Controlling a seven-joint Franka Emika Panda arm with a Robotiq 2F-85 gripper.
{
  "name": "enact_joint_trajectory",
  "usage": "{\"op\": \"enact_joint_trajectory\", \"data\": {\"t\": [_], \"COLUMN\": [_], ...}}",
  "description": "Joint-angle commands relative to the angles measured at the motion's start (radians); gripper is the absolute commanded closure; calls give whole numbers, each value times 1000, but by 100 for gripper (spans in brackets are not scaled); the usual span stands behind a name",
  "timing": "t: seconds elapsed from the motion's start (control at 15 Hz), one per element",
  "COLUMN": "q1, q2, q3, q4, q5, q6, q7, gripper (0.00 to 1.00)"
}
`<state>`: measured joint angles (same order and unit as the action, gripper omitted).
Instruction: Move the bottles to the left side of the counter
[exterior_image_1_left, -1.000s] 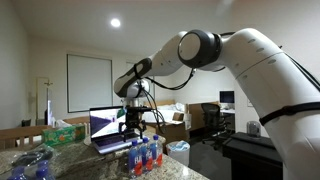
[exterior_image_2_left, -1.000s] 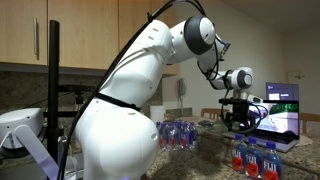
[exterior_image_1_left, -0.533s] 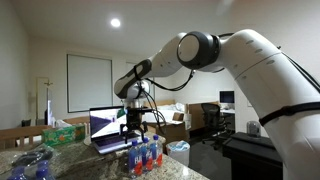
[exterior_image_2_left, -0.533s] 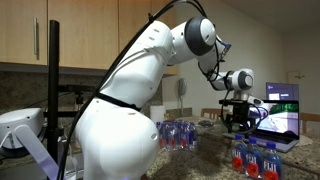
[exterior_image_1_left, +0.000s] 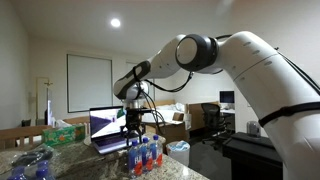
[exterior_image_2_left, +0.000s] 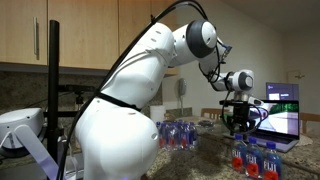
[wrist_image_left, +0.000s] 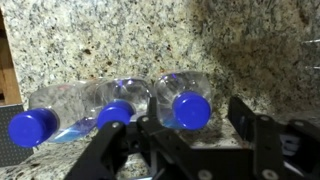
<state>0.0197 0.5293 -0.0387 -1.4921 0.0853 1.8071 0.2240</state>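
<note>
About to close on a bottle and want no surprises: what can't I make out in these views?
- Gripper fingers: too small and dark in both exterior views.
- Bottles: the wrist view shows three caps; the frame edge hides any others.
- Counter: the arm hides much of it in an exterior view.
- Bag contents: too small.
</note>
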Motion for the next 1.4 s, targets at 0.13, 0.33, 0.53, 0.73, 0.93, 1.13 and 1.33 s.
{"op": "enact_joint_trajectory", "data": {"t": [0.13, 0.33, 0.53, 0.73, 0.93, 1.13, 1.33], "q1": [10, 13, 13, 13, 12, 11, 15], "q2": [9, 6, 7, 5, -4, -14, -15], "q3": [-2, -3, -3, -2, 1, 6, 10], "q4": [31, 28, 28, 27, 22, 22, 35], "q5": [-22, -28, -31, -30, -28, -21, -19], "q6": [-25, -23, -25, -27, -42, -72, -98], "q7": [24, 25, 23, 22, 13, 7, 11], "gripper": [55, 75, 81, 86, 86, 86, 86]}}
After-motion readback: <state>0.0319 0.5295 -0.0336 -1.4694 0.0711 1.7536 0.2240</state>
